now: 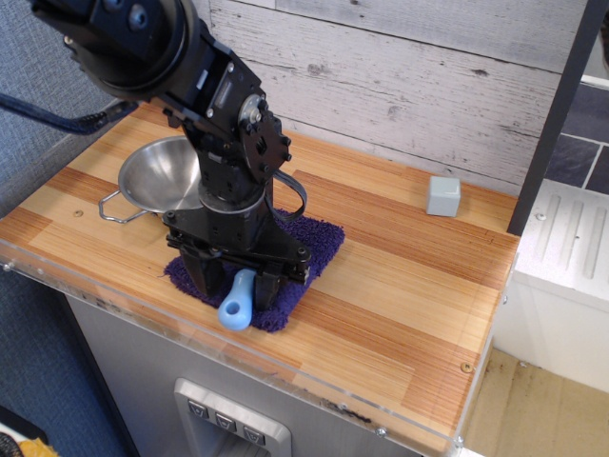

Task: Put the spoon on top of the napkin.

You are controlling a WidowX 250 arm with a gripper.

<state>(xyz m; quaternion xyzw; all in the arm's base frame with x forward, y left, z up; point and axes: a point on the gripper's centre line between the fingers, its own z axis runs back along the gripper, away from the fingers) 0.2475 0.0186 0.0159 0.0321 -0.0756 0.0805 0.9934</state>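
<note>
Spoon (238, 305) on napkin (319, 243), between gripper (236, 284)

The black arm reaches steeply down, its hand (235, 282) pointing downward.

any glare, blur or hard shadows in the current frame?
observation.image: sharp overall; bright highlights inside the two-handled steel bowl; sheen along the clear acrylic table edge; the black pincer hides the bowl of the light-blue-handled plastic spoon and shades the dark purple terry napkin.
</note>
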